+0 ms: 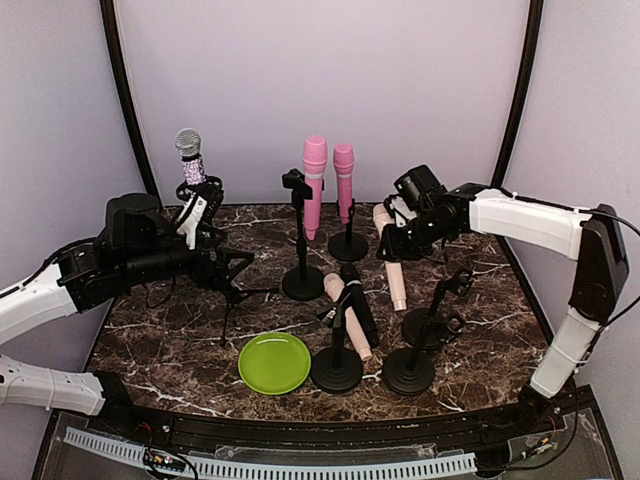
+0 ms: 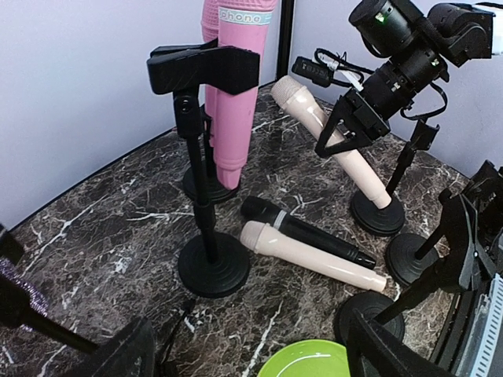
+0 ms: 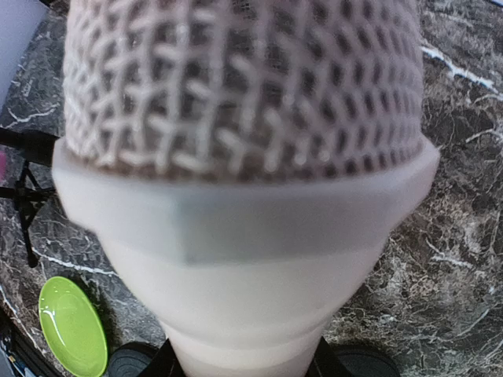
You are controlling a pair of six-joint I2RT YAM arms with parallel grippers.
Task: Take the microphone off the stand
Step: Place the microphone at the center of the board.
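Observation:
My right gripper (image 1: 400, 240) is shut on the neck of a beige microphone (image 1: 392, 262) and holds it tilted, its lower end down by a round black stand base (image 1: 430, 327). In the right wrist view its mesh head (image 3: 244, 86) fills the frame, with my fingertips (image 3: 169, 363) just showing at the bottom. The left wrist view shows the same microphone (image 2: 346, 153) in the right gripper (image 2: 346, 129). My left gripper (image 1: 225, 262) is open and empty beside a tripod stand (image 1: 235, 290) that carries a glittery silver microphone (image 1: 189, 155). Its dark fingers (image 2: 130, 349) frame part of the green plate.
Two pink microphones (image 1: 315, 180) (image 1: 344, 178) stand in stands at the back. An empty clip stand (image 1: 297, 235) is in the middle. A beige microphone (image 1: 345, 312) and a black one (image 1: 362, 305) lie on the table. A green plate (image 1: 274, 362) and two more black stands (image 1: 336, 368) (image 1: 409, 370) sit near the front.

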